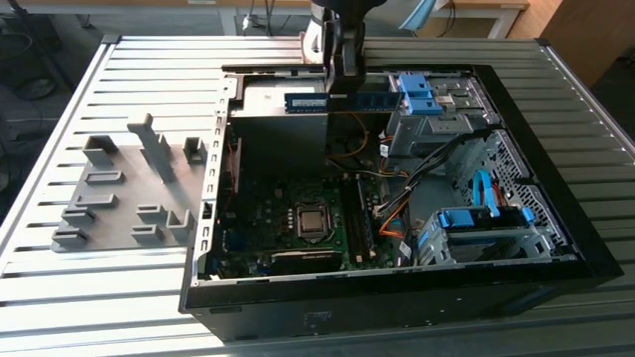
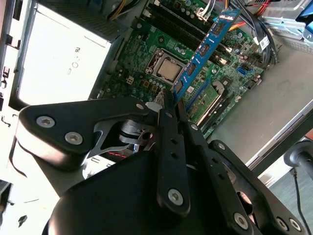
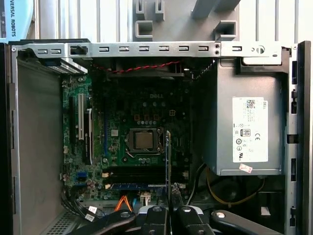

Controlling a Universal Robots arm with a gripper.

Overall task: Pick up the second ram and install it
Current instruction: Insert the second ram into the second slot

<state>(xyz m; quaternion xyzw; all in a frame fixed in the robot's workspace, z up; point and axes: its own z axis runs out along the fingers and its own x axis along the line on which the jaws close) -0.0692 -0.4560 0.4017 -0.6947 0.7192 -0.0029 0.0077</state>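
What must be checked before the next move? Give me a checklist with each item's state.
1. Claw shut on the ram: ok.
2. Ram above the open case: ok.
3. Ram seated in a slot: not ok, it hangs in the air.
4. Ram lined up with the slots: not ok, it is crossways to them.
5. A slot free for it: cannot tell.

PC case (image 1: 397,290) sat on table (image 1: 59,297), holder block (image 1: 109,216) just beside it, exterior view's left. Inside: mobo (image 1: 288,223) mid, PSU (image 1: 263,97) far end, drive bays (image 1: 486,230) exterior view's right. Second ram (image 1: 308,102) hung above mobo, in gripper (image 2: 172,98).
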